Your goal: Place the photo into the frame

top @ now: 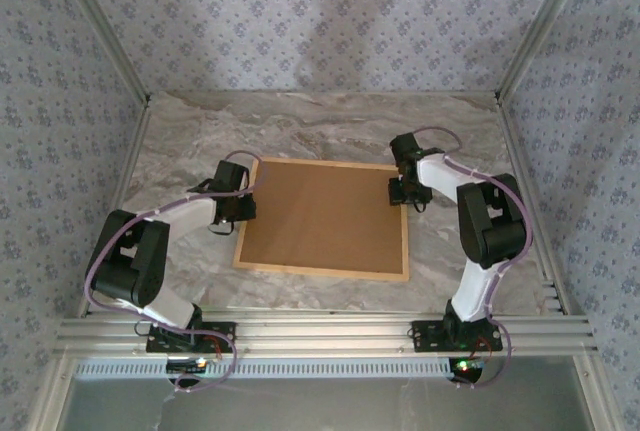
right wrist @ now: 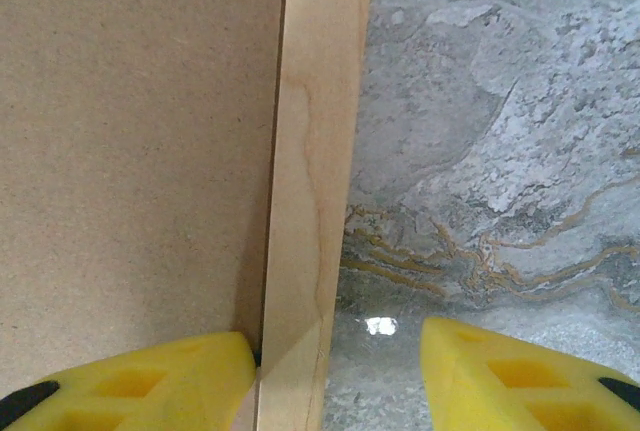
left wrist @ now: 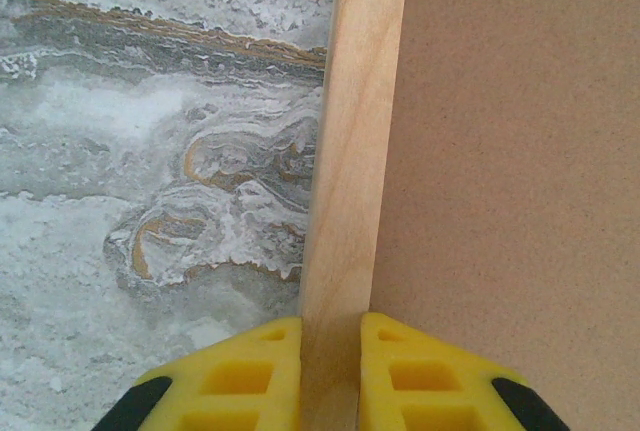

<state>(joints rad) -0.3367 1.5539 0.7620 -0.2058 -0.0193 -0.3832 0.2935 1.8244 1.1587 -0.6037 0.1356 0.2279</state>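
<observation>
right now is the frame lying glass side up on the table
No, the frame lies flat on the marble table with its plain brown backing board facing up.

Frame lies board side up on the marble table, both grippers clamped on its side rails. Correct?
Not both. In the right wrist view the right gripper is open, its fingers apart astride the rail, one over the board, one over the table. The left gripper is clamped on the frame's other rail, and the frame lies board side up on the table.
</observation>
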